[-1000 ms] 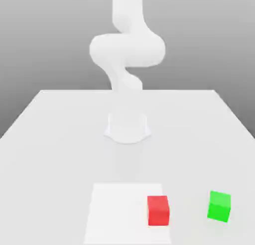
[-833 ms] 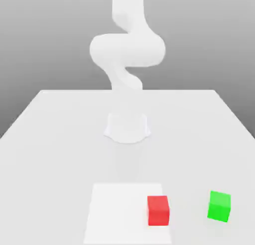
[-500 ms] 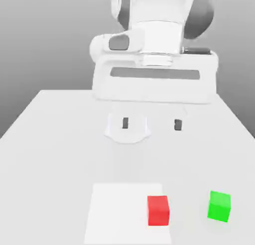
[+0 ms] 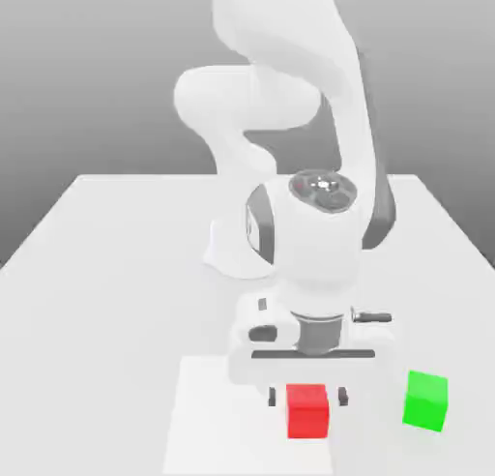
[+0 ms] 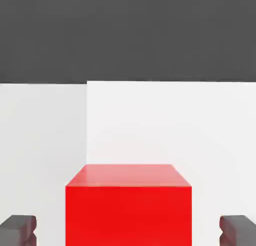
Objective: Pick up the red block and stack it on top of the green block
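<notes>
The red block (image 4: pixel 308 412) rests on the table near its front edge, on a lighter white square patch (image 4: pixel 218 416). To the exterior view's right of it, the green block (image 4: pixel 425 401) stands alone on the table. My gripper (image 4: pixel 307 397) hangs low just behind and above the red block, open, with one dark fingertip (image 4: pixel 274 397) on each side of it. In the hand view the red block (image 5: pixel 128 200) sits centred between the two fingertips (image 5: pixel 18 230), a clear gap on either side.
The arm's white base (image 4: pixel 232 252) stands at the table's middle, behind the hand. The pale table (image 4: pixel 97 300) stretches wide to the exterior view's left. The green block is roughly one block width from the hand's left side.
The hand has dropped from high above the table's middle down and forward to the red block, its fingers now straddling the block. Neither block has moved.
</notes>
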